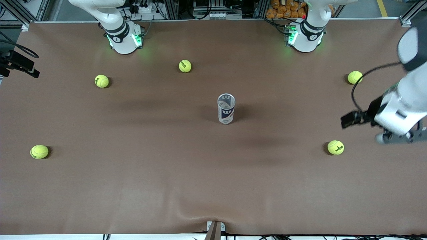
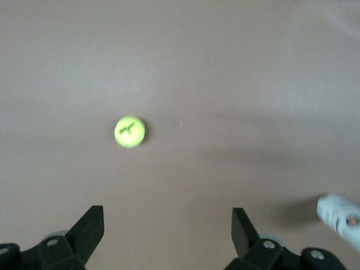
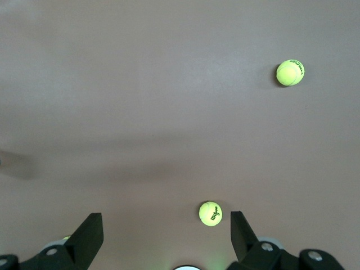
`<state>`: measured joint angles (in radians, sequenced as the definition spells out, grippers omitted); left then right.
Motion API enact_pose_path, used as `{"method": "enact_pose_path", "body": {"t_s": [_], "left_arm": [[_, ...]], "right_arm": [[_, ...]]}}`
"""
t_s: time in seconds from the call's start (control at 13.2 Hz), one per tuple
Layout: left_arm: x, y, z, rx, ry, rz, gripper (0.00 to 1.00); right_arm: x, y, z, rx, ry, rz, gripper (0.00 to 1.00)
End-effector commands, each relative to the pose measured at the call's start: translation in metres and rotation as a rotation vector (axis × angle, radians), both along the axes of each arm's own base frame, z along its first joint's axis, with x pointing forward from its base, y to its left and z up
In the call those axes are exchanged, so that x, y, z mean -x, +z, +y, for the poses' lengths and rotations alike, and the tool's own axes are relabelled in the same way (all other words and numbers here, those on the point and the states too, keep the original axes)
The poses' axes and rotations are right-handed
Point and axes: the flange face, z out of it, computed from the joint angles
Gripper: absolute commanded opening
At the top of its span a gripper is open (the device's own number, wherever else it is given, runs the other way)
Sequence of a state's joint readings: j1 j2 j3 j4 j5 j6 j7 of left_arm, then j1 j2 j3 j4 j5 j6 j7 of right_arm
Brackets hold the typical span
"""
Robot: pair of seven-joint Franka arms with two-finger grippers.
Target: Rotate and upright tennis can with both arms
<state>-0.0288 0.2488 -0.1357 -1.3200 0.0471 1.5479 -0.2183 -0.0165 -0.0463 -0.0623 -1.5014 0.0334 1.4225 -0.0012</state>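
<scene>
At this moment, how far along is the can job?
The tennis can already stands upright mid-table, open end up. Nothing is in hand: the left tool is open over the table's left-arm end, and the right tool is open, empty. Nothing seems left.

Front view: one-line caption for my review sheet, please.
Tennis can upright mid-table among five balls; left gripper open, raised at the left arm's end of the table; right gripper partly in frame at the far left edge.

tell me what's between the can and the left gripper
Nothing: in the front view only bare brown table lies between the upright can and the open left gripper; the nearest ball sits off that line.
</scene>
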Motion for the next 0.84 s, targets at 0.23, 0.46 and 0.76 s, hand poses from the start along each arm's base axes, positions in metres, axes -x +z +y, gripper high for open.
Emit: {"method": "enact_pose_path", "body": {"t_s": [0.23,0.46,0.76], "left_arm": [[0.094,0.038,0.026,-0.023,-0.075,0.035,1.0],[0.1,0.039,0.037,-0.021,-0.07,0.034,1.0],[0.074,0.045,0.079,-0.012,-0.105,-0.063,1.0]], "right_arm": [[0.002,0.012,0.005,-0.011,-0.013,-0.022,1.0],[0.002,0.011,0.005,-0.012,-0.016,-0.023,1.0],[0.001,0.009,0.002,0.0,-0.022,-0.018,1.0]]}}
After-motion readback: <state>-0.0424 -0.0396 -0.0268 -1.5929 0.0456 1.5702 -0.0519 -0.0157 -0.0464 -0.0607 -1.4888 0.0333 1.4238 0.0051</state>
